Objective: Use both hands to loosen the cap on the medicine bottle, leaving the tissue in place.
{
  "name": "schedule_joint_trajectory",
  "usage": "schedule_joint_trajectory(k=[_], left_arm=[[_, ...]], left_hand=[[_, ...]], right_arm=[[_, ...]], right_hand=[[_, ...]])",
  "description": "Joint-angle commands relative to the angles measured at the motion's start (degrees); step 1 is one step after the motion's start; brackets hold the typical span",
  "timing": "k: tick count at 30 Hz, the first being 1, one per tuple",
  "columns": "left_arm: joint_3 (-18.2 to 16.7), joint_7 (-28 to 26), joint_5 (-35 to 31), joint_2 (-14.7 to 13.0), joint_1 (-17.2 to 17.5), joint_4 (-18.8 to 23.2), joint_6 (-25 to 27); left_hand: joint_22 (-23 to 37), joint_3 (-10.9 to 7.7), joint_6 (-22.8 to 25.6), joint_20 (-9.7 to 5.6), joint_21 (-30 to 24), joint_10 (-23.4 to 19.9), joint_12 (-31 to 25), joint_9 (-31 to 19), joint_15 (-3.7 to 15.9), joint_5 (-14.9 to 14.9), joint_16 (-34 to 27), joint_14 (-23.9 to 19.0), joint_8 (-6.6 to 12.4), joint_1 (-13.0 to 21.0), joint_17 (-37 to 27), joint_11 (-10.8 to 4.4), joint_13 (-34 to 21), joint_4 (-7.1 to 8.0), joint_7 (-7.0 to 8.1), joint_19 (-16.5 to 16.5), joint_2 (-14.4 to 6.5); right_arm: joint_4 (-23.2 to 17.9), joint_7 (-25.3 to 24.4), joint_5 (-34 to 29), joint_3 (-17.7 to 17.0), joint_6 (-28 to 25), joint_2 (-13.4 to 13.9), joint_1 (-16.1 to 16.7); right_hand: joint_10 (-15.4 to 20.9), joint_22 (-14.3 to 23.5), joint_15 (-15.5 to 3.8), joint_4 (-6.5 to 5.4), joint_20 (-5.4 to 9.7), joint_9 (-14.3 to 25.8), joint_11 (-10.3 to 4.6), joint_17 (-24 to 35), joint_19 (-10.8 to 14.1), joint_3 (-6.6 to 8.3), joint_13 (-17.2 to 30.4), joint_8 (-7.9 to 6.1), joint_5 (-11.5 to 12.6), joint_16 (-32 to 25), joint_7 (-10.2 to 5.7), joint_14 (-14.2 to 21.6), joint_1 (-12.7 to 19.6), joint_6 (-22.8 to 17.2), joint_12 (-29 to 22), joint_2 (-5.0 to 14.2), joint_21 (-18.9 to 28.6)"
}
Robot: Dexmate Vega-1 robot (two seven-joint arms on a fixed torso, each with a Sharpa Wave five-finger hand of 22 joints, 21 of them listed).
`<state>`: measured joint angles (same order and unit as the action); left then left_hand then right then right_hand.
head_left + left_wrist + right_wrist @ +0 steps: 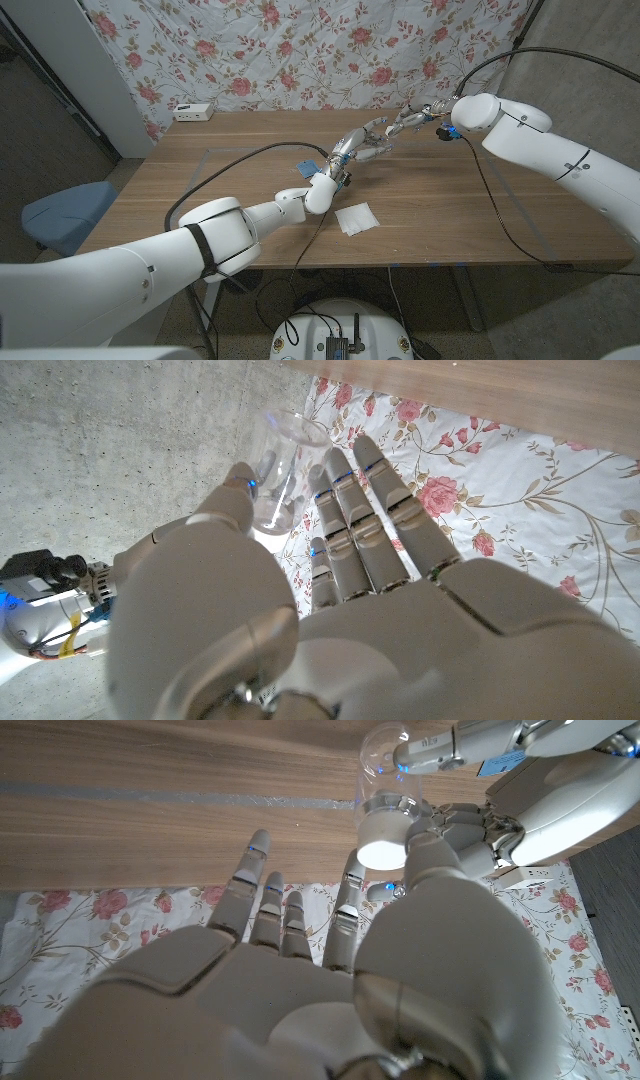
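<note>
Floral cloth (300,50) hangs behind a wooden table (200,190), and both arms reach toward the middle of the far half. Above that spot the left hand (350,148) holds a clear medicine bottle (275,470) up off the table, thumb on one side and fingers (360,510) on the other, as the left wrist view shows. The right hand (412,118) meets it from the far right; in the right wrist view its thumb and fingers are spread open, not gripping the white cap (385,832). Whether it touches the cap, I cannot tell. A blue part (452,132) shows at the right wrist.

On the table, nearer than the hands and slightly right of the left forearm, lies a white tissue (357,219), flat and apart from both hands. A black cable (225,170) curves over the wood to the left arm. At the far left edge sits a white power strip (193,112). A blue chair (65,215) stands left of the table.
</note>
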<state>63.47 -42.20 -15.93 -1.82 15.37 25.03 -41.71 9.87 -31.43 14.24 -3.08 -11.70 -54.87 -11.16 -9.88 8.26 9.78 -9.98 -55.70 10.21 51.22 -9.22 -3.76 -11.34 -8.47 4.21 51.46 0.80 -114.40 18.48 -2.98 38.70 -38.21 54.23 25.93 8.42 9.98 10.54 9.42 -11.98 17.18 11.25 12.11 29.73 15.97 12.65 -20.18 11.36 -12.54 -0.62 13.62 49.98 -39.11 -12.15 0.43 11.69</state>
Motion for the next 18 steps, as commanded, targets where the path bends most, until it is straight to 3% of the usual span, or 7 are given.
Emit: schedule_joint_trajectory(k=[1, 11, 18], left_arm=[[-0.1, -0.3, -0.1, -0.2, 0.2, 0.4, 0.1], [-0.2, -0.1, -0.2, -0.2, 0.2, 0.4, 0.0], [-0.2, 0.2, -0.2, -0.1, 0.1, 0.2, 0.0]], left_hand=[[0.2, -0.23, 0.4, -0.14, 0.0, -3.6, -0.3, -0.2, 1.69, 0.6, 0.0, 0.0, 0.53, 0.3, -0.2, -3.17, -0.2, 0.00, 0.12, -0.3, -0.4], [0.2, -0.23, 0.5, -0.14, 0.1, -3.5, -0.3, -0.2, 1.70, 0.6, 0.0, 0.0, 0.51, 0.2, -0.2, -3.14, -0.2, 0.07, 0.09, -0.3, -0.4], [0.2, -0.25, 0.6, -0.15, 0.1, -3.6, -0.3, -0.2, 1.72, 0.6, 0.0, 0.0, 0.52, 0.2, -0.2, -3.24, -0.2, 0.04, 0.18, -0.4, -0.4]], right_arm=[[0.1, -0.7, -0.2, 0.3, -0.5, -0.2, 0.1], [-0.4, -2.9, -0.2, -0.5, -0.1, -0.2, 1.4], [-0.8, -3.8, 0.0, -0.9, 0.0, -0.1, 2.1]], right_hand=[[0.7, 0.2, -0.17, 0.11, -0.09, 0.3, 0.07, 0.3, 0.8, 0.58, 0.1, -0.81, -0.3, -0.4, -0.49, 0.6, 0.8, -0.7, -0.4, -0.07, 0.2], [1.9, 0.1, -1.22, 0.31, 0.34, 0.6, -1.36, 0.3, 2.0, 1.65, 0.0, -2.41, -0.6, -0.8, -1.85, 2.2, 2.3, -3.5, -0.5, -0.21, 0.4], [2.4, 0.1, -1.50, 0.28, 0.57, 0.4, -2.17, 0.4, 2.4, 2.16, 0.0, -2.60, -0.5, -0.9, -2.41, 2.4, 2.8, -3.9, -0.6, 0.10, 0.5]])
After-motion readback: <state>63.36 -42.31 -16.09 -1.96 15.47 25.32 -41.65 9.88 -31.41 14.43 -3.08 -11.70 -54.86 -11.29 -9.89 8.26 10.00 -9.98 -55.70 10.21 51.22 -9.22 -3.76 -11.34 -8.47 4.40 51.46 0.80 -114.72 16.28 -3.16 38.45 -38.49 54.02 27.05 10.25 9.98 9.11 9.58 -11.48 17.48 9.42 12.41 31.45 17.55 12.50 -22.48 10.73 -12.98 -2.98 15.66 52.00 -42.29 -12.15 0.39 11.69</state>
